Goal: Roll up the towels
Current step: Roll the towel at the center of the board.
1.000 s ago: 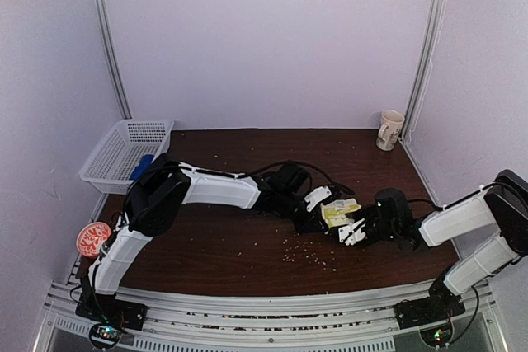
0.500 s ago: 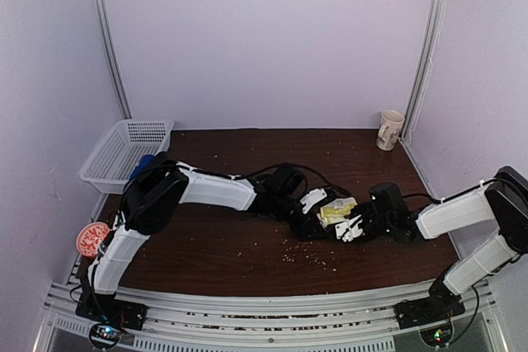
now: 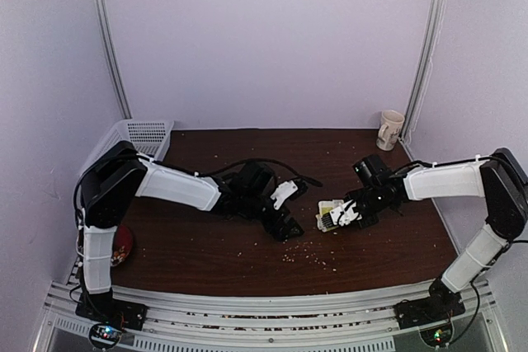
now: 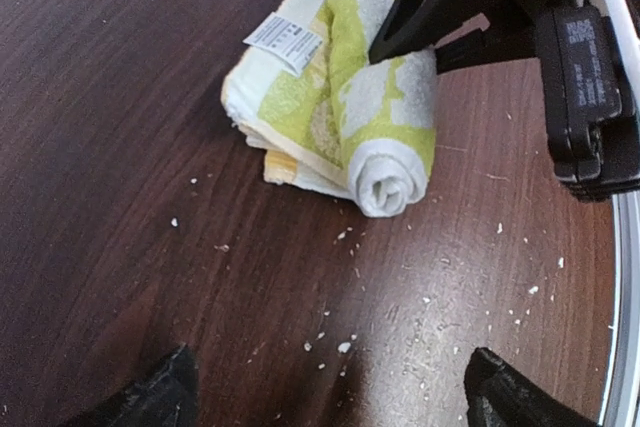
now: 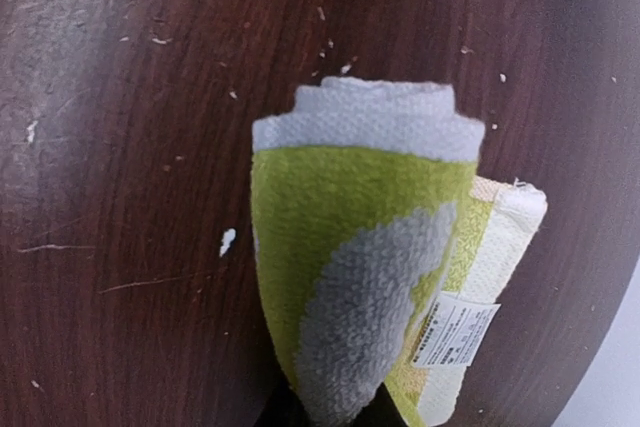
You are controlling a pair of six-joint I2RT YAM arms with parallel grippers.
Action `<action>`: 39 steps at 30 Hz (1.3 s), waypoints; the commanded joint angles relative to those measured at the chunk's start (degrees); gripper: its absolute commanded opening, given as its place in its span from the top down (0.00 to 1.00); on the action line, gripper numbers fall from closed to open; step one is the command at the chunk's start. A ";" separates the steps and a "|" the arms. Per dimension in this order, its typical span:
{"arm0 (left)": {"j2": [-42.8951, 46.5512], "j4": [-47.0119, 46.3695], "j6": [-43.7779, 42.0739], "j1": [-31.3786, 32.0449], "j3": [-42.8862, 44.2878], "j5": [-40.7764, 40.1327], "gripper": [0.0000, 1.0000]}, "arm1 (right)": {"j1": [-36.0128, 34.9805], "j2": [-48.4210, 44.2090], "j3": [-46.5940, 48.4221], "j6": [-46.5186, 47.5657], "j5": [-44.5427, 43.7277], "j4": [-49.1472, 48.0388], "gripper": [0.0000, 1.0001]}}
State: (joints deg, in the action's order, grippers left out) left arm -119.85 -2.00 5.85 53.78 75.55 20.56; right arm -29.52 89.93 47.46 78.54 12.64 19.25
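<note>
A yellow-green towel (image 3: 329,207) with pale patches lies partly rolled on the dark table (image 3: 206,245), its label facing up. My right gripper (image 3: 340,218) is shut on the rolled end of this towel (image 5: 350,237), with the dark fingertips just visible under the cloth at the bottom of the right wrist view. In the left wrist view the roll (image 4: 385,147) lies ahead, with the right gripper's fingers (image 4: 420,7) clamped on its far end. My left gripper (image 3: 294,210) stands open a little to the left of the towel, apart from it, with nothing between its fingertips (image 4: 150,397).
A white basket (image 3: 147,132) sits at the back left, partly behind the left arm. A pale mug (image 3: 389,129) stands at the back right corner. Something red and round (image 3: 122,245) lies by the left arm's base. Crumbs (image 3: 305,257) dot the table.
My left gripper opened, let go of the towel and drew back to the left. My right gripper closed on the roll and turned in place.
</note>
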 commanded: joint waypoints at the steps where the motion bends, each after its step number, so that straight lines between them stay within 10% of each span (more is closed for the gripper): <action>1: 0.74 -6.78 4.24 0.10 -1.63 -2.59 0.02 | 0.53 4.09 5.96 3.89 3.89 20.06 0.98; 10: 1.97 -18.52 5.77 0.63 -6.21 -3.62 0.02 | 1.89 19.51 26.69 4.66 6.04 43.44 0.95; 30: -4.38 -37.54 -26.38 14.49 -7.50 -27.87 0.04 | 5.42 27.39 36.04 -1.00 11.84 51.67 0.89; 39: -4.54 -33.17 -19.29 16.16 -5.47 -32.44 0.08 | 6.21 27.62 37.14 -7.04 15.45 50.36 0.89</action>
State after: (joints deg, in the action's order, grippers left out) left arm -125.51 -34.39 -17.85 69.14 70.00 -9.72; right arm -23.57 117.10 85.60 75.13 26.00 69.60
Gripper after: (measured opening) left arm 0.918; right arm 0.118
